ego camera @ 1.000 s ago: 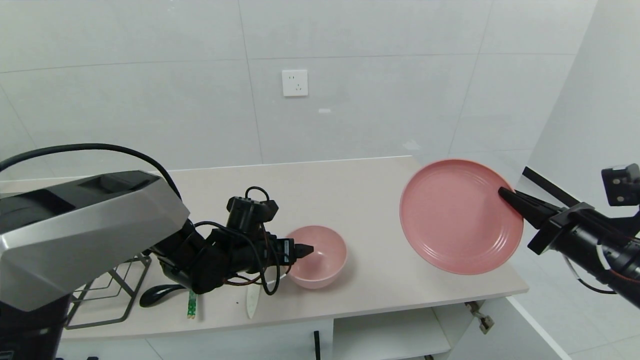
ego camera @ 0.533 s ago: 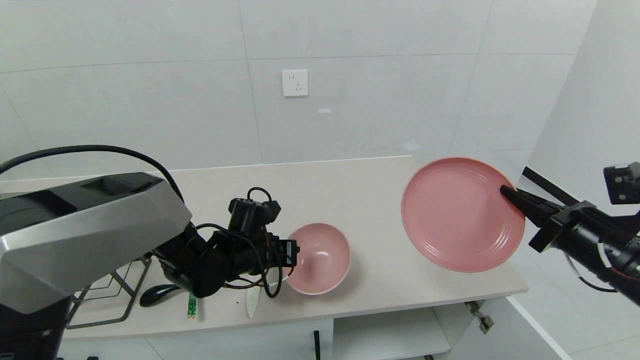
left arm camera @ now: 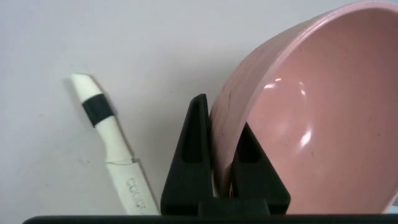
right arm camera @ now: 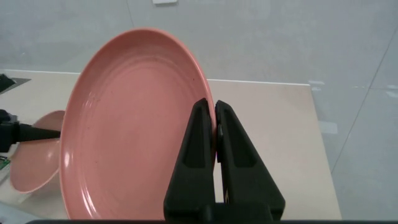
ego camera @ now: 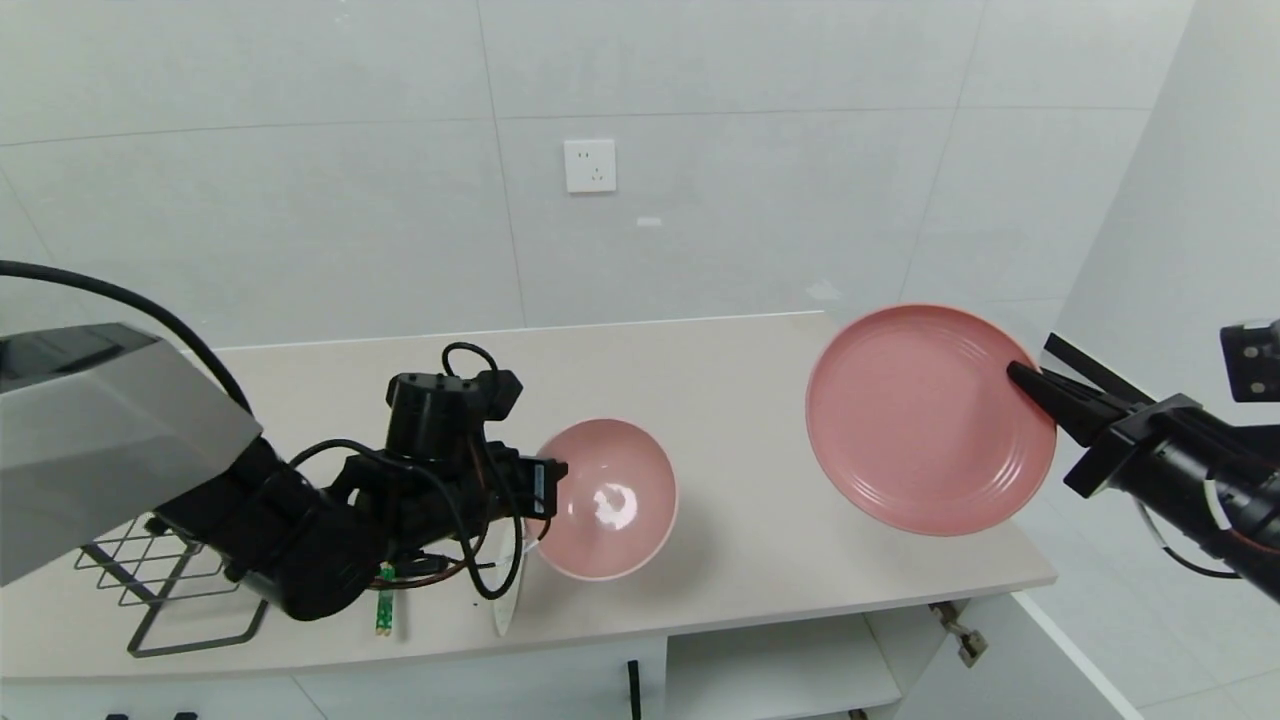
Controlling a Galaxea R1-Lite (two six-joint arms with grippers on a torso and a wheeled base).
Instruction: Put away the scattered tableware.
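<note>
**Bowl lifted and tipped by the left arm; plate raised a little on the right**

Since a second ago, the pink bowl has been lifted off the counter and tipped until its opening faces the head camera. It has also been drawn leftward with the left arm. The pink plate has been carried slightly higher.

At the far left a wire rack stands on the counter, partly hidden behind the left arm, so its contents cannot be judged. Just beside it lie a green utensil and a white utensil, both flat on the counter below the bowl.

The left gripper is clamped on the bowl's rim, one finger inside the wall and one outside, as is seen in the left wrist view. Nothing is seen lying in the bowl, only glare.

At the right, the right gripper is pinched on the plate's edge. The plate is held steeply tilted in the air above the counter's right end, and its face is bare.

Both pieces are held by a thin rim pinch only, so either could be levered out of its grip by its own weight during a quick swing. The bowl, held this low, could be knocked against the white utensil or the rack on the way over. The plate overhangs the counter's edge, so a slip there would probably send it to the floor.
</note>
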